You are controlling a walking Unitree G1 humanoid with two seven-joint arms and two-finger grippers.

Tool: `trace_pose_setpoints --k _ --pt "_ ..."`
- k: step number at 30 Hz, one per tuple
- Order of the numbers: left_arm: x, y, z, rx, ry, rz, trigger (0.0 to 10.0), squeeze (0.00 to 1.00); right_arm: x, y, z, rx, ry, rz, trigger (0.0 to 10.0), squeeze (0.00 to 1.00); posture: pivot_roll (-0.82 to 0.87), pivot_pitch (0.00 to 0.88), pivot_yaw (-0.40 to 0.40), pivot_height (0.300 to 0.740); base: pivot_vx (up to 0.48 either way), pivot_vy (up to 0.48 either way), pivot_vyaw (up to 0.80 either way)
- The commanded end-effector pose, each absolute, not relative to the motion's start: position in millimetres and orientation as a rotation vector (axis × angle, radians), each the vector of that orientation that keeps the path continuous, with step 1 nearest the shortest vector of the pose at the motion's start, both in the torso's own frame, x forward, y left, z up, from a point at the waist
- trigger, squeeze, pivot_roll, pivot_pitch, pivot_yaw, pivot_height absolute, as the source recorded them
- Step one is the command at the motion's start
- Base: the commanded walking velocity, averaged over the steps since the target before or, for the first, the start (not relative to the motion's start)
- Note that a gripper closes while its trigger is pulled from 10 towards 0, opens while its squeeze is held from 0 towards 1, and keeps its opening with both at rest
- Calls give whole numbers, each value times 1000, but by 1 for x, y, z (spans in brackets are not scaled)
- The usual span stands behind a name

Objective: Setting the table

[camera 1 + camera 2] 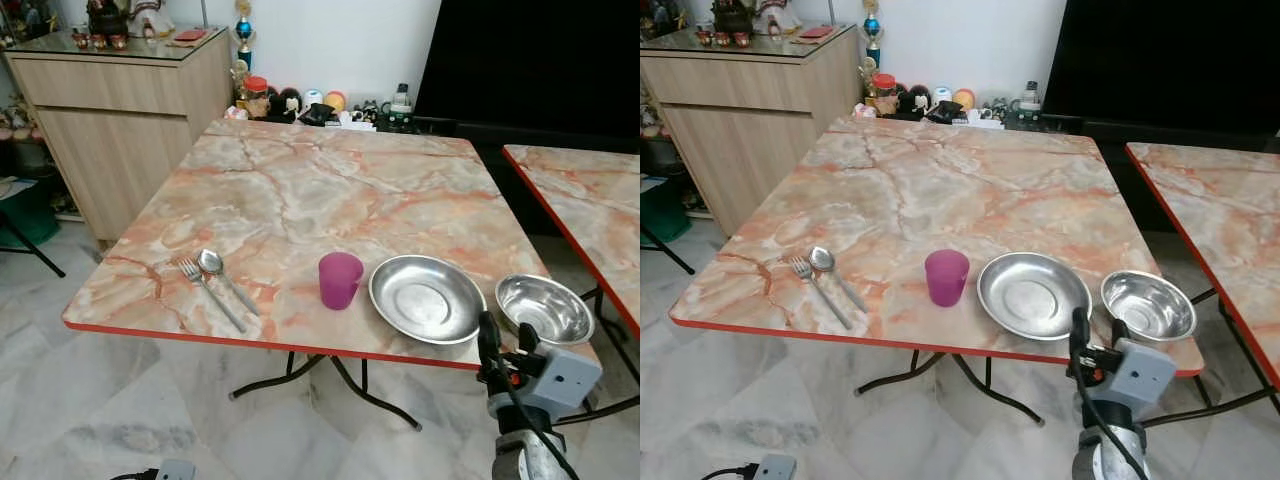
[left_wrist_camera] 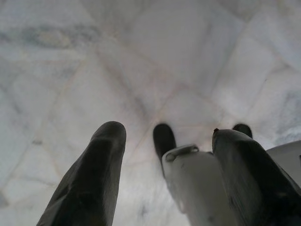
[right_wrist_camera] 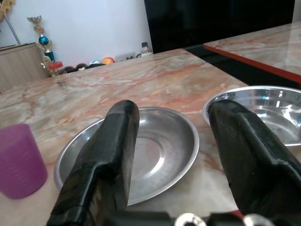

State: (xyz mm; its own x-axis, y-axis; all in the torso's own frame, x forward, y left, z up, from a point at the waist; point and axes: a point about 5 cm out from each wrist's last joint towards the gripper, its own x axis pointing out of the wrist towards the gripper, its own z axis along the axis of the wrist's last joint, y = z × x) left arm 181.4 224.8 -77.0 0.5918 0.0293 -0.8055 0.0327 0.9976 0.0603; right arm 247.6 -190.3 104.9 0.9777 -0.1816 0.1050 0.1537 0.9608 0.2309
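- While the marble-patterned table (image 1: 300, 170) carries all the tableware along its near edge, the right gripper (image 1: 1095, 345) hangs just off that edge with its two black fingers (image 3: 106, 155) spread apart and nothing between them, level with the gap between the steel plate (image 1: 425, 297) and the steel bowl (image 1: 543, 307).
- The plate sits just right of the purple cup (image 1: 339, 280); the bowl stands at the table's near right corner, close to the plate but apart from it.
- The plate looks thin, stiff and light, and its polished metal is likely slippery; its low, flared rim is the sensible place to pinch, one finger over and one under.
- The bowl has a deeper wall, so a grip across its rim should hold more surely.
- The cup appears to be light plastic that may tip if nudged; its sides suit a gentle squeeze.
- The fork (image 1: 208, 290) and spoon (image 1: 225, 277) lie side by side at the near left, flat on the top and hard to get under.
- The left gripper (image 2: 164, 155) hangs idle over the pale floor (image 2: 141, 56), fingers apart and empty.
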Motion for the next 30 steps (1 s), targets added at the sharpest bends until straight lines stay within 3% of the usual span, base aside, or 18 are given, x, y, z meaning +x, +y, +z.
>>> trace_pose_setpoints --k 1,18,30 --pt "175 227 -79 63 958 1 10000 0 247 -189 101 231 -99 -170 10000 0 -46 53 -71 740 0 0 0" --pt "180 215 -80 56 953 -7 10000 0 247 -185 104 242 -105 -145 10000 0 -51 57 -71 740 0 0 0" --pt "182 211 -80 59 952 -16 10000 0 245 -182 102 249 -100 -122 10000 0 -50 59 -70 740 322 0 0"
